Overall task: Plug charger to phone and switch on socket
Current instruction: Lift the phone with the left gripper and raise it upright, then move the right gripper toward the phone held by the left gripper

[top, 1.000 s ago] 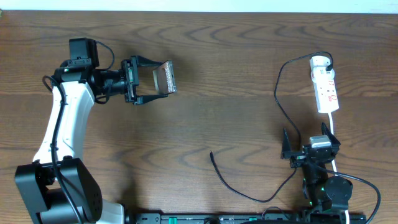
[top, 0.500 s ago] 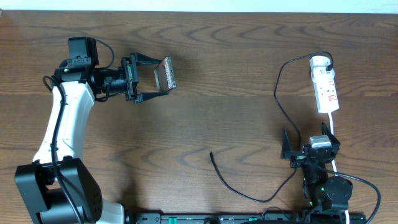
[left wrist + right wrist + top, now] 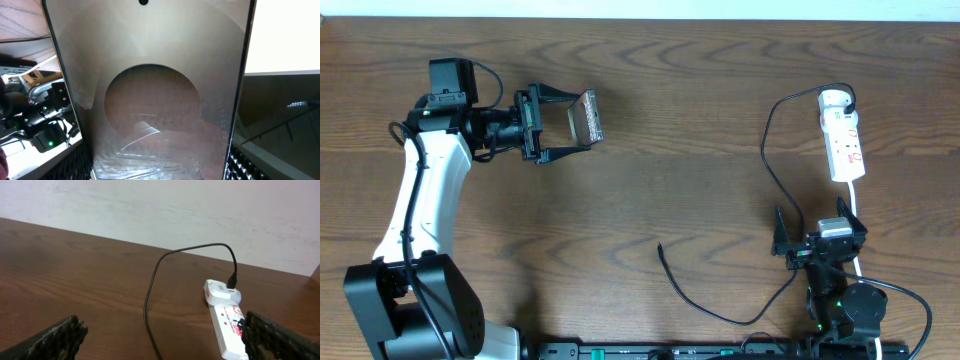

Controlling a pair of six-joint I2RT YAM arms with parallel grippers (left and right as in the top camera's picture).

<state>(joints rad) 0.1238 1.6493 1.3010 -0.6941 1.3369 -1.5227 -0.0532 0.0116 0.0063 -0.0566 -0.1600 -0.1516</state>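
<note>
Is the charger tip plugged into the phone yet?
Not plugged in: the charger tip lies loose on the table, far from the phone held in the left gripper.

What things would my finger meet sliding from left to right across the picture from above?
Left arm → phone → charger's loose tip → socket.
</note>
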